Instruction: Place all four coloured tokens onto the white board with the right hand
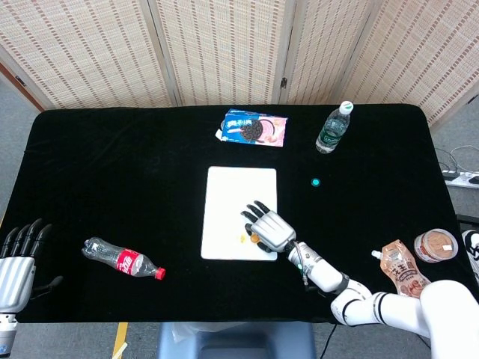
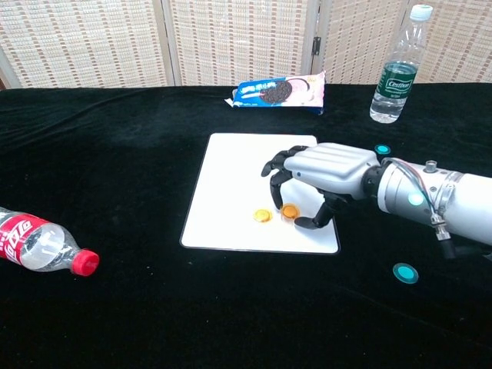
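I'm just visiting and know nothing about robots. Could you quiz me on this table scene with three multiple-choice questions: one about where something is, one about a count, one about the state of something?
1. Where do the teal tokens lie?
A. on the white board
B. on the black cloth
C. on the cookie pack

2. How many orange tokens are on the board?
A. none
B. two
C. four

3. How does the cola bottle stand?
A. upright
B. on its side
C. upside down

Answers: 1 B, both teal tokens lie on the black cloth, off the white board. 2 B, two orange tokens lie on the board. 3 B, the cola bottle lies flat.
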`<state>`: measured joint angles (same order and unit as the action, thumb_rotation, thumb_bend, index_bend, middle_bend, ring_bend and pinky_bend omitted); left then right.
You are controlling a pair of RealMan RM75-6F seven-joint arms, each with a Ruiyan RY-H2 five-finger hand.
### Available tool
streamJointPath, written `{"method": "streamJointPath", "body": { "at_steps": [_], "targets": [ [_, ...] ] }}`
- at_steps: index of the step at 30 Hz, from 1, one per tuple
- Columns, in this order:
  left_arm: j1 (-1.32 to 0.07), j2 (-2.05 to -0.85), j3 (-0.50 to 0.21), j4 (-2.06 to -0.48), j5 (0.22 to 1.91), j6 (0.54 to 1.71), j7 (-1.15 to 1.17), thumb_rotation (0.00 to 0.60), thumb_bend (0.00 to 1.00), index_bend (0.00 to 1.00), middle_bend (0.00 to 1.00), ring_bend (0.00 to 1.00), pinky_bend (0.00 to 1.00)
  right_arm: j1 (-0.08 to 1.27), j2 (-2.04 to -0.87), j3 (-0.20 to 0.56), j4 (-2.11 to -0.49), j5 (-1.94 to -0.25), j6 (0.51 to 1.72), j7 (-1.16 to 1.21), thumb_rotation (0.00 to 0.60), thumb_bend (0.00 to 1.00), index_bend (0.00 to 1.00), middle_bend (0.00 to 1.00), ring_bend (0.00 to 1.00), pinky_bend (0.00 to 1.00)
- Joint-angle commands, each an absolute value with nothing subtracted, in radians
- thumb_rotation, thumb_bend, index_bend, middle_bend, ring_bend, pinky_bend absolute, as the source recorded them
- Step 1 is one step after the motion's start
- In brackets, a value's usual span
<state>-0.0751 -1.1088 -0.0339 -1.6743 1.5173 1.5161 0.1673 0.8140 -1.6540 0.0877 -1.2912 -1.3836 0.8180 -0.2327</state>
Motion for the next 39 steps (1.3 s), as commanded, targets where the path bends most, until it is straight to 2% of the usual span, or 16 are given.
{"method": "streamJointPath", "body": {
  "at_steps": [1,8,14,21,30,39],
  "targets": [
    [-0.076,-1.109,-0.035,-1.674,1.518,1.515,0.167,0.6,0.07,0.0,0.0,0.0,0.0,0.81,-1.645,0.084,-1.305,-1.39,0.827,-0.23,0.6,0.41,0.34,0.14,0.01,0.0],
    [-0.082,-1.108,-0.035,-1.678,1.525,1.51,0.161,0.6,0.07,0.0,0.0,0.0,0.0,0.768,-1.576,0.068,-1.385,-1.415,0.9,-0.224,0.6,0.41,0.31,0.14,0.02,0.0],
    [-0.085,-1.106,-0.037,-1.677,1.527,1.51,0.157,0.6,0.07,0.0,0.0,0.0,0.0,0.685,-1.438,0.011,-1.479,-1.483,1.01,-0.166,0.6,0.41,0.44,0.15,0.02,0.0],
    [-0.087,-1.106,-0.033,-1.68,1.535,1.509,0.155,0.6,0.07,0.0,0.0,0.0,0.0,0.572,-1.354,-0.091,-1.502,-1.55,1.104,-0.072,0.6,0.41,0.46,0.15,0.02,0.0],
    [-0.085,-1.104,-0.031,-1.686,1.544,1.517,0.152,0.6,0.07,0.0,0.0,0.0,0.0,0.488,-1.354,-0.171,-1.461,-1.64,1.169,-0.067,0.6,0.41,0.46,0.15,0.02,0.0],
    [-0.082,-1.103,-0.027,-1.68,1.548,1.519,0.139,0.6,0.07,0.0,0.0,0.0,0.0,0.468,-1.405,-0.168,-1.404,-1.65,1.147,-0.082,0.6,0.41,0.38,0.14,0.01,0.0]
  ]
}}
